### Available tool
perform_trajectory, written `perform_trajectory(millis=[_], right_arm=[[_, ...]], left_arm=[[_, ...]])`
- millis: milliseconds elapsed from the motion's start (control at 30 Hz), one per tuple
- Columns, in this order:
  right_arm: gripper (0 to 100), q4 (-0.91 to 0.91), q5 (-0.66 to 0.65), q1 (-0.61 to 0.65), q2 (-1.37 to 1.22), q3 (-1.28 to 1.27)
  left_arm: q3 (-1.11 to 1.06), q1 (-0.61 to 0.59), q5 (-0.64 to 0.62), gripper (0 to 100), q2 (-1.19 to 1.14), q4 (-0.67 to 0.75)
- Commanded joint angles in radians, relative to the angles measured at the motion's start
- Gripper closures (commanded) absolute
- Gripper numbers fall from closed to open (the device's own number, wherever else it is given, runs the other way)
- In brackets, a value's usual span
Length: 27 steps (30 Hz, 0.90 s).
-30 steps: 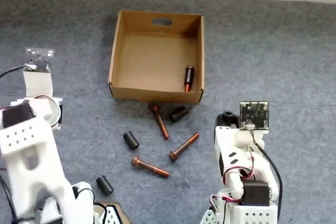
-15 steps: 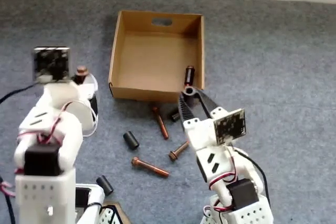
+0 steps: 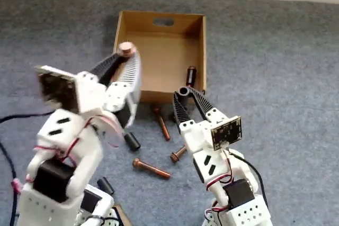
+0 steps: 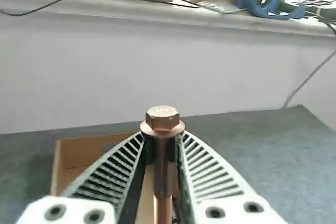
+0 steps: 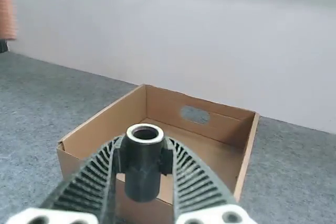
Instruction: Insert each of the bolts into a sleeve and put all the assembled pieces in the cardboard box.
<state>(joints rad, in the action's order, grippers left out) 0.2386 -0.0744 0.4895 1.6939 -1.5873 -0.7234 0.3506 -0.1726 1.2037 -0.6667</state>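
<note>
My left gripper (image 3: 123, 62) is shut on a copper bolt (image 3: 126, 50) held head up over the left wall of the cardboard box (image 3: 159, 19). In the left wrist view the bolt (image 4: 161, 177) stands upright between the fingers (image 4: 121, 166), with the box (image 4: 73, 153) behind. My right gripper (image 3: 188, 99) is shut on a black sleeve (image 3: 184, 92), bore up, just in front of the box's front wall; the sleeve (image 5: 142, 166) stands before the box (image 5: 202, 106) in the right wrist view. One assembled piece (image 3: 190, 75) lies inside the box at its right.
Three loose bolts (image 3: 161, 122) (image 3: 178, 154) (image 3: 151, 168) lie on the grey carpet between the arms. Two loose black sleeves (image 3: 132, 141) (image 3: 105, 186) lie nearer the left arm. The left arm's bolt (image 5: 5, 3) shows blurred in the right wrist view.
Both arms rose and swung forward toward the box. The left gripper carried its bolt rightward to the box's left wall; the right gripper brought its sleeve to the front wall.
</note>
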Motion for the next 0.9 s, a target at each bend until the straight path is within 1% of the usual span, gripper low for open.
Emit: perform_trajectory(millis=[0,100,333,767,867], right_arm=[[99.1,-0.027,0.006,0.007,0.008,0.008],[99.1,-0.027,0.006,0.007,0.008,0.007],[99.1,-0.027,0.006,0.007,0.008,0.001],[99.1,-0.027,0.005,0.007,0.008,0.001],[99.1,-0.027,0.005,0.007,0.008,0.001]], left_arm=[[0.044,0.096,-0.006,99,-0.091,0.120],[0.045,0.143,-0.005,99,-0.162,0.170],[0.045,0.209,0.000,99,-0.237,0.173],[0.051,0.214,0.002,99,-0.332,0.175],[0.051,0.214,0.002,99,-0.334,0.196]])
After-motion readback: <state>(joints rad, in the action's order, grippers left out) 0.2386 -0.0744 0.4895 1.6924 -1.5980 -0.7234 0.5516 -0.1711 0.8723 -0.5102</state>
